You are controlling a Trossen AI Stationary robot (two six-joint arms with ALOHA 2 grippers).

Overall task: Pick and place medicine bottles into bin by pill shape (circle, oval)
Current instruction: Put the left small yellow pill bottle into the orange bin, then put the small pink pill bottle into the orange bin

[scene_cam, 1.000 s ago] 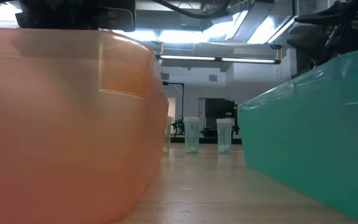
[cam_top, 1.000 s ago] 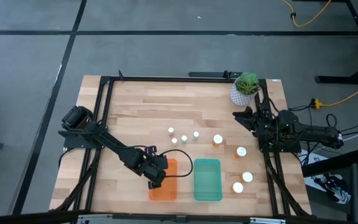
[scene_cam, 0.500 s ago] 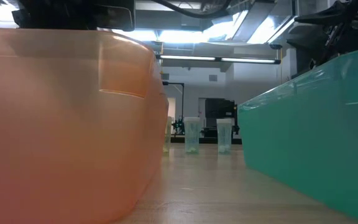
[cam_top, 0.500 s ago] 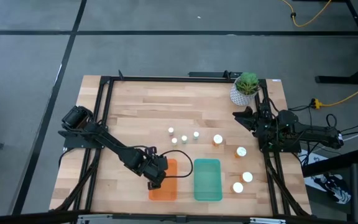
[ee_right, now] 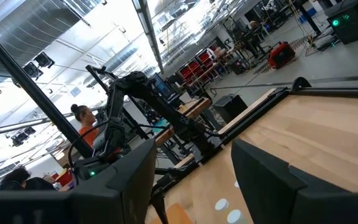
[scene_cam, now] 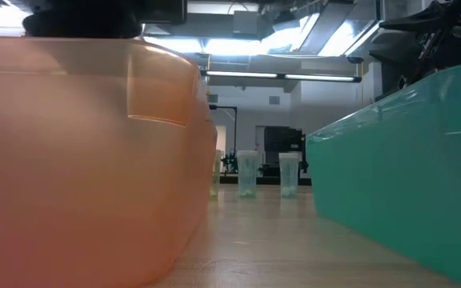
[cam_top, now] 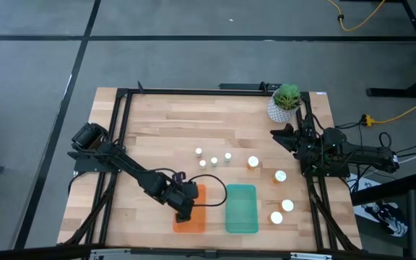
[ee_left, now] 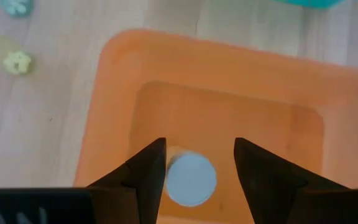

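My left gripper hangs open over the orange bin. In the left wrist view its two fingers stand on either side of a tiny bottle's white cap, which is down inside the orange bin, with a gap showing beside the cap. Several tiny bottles stand on the table's middle. Larger amber bottles stand to their right. The teal bin lies beside the orange one. My right gripper waits open at the table's right edge.
A white pot with a green plant stands at the far right corner, close to my right arm. The low view looks between the orange bin's wall and the teal bin's wall at two tiny bottles. People show beyond the table.
My left gripper has shifted slightly toward the table's right and near edges, staying over the orange bin. My right arm has kept still.
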